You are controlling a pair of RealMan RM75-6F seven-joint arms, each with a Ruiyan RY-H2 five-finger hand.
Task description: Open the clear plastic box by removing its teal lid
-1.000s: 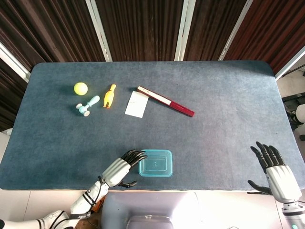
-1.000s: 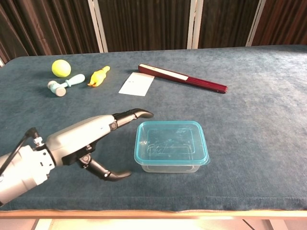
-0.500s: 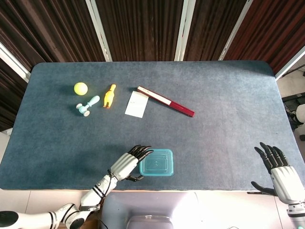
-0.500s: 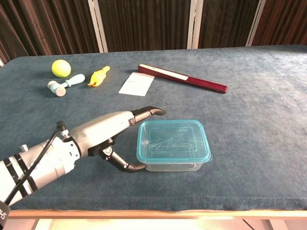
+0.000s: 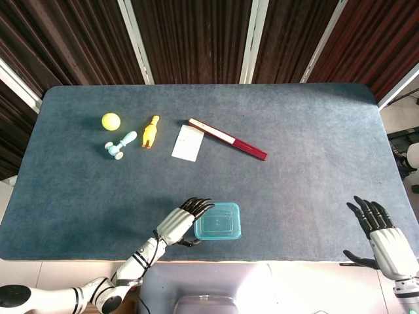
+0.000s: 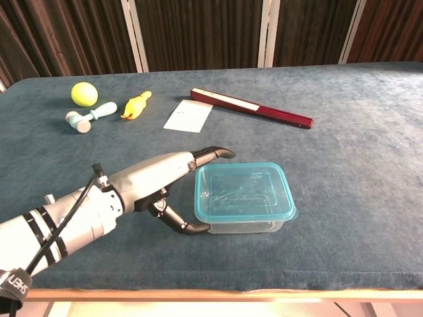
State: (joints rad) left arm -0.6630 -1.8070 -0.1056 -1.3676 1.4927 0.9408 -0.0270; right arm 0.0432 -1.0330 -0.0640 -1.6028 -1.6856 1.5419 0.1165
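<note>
The clear plastic box (image 5: 218,221) (image 6: 243,197) with its teal lid (image 6: 243,188) on sits near the table's front edge. My left hand (image 5: 180,222) (image 6: 168,181) lies against the box's left end with its fingers apart. The fingertips (image 6: 221,153) reach past the far-left corner, and the thumb (image 6: 188,228) curls to the front-left corner under the lid's rim. The hand does not clasp the box. My right hand (image 5: 380,232) hovers at the table's front right corner, fingers spread and empty, far from the box; the chest view does not show it.
At the back left lie a yellow ball (image 5: 110,121), a light-blue toy (image 5: 120,144), an orange rubber chicken (image 5: 151,131) and a white card (image 5: 188,142). A dark-red stick (image 5: 229,139) lies behind the box. The table's front edge (image 6: 264,290) runs just before the box.
My left hand has slid right until it meets the box's left end, and the box has shifted slightly to the right. The right hand has barely moved.
</note>
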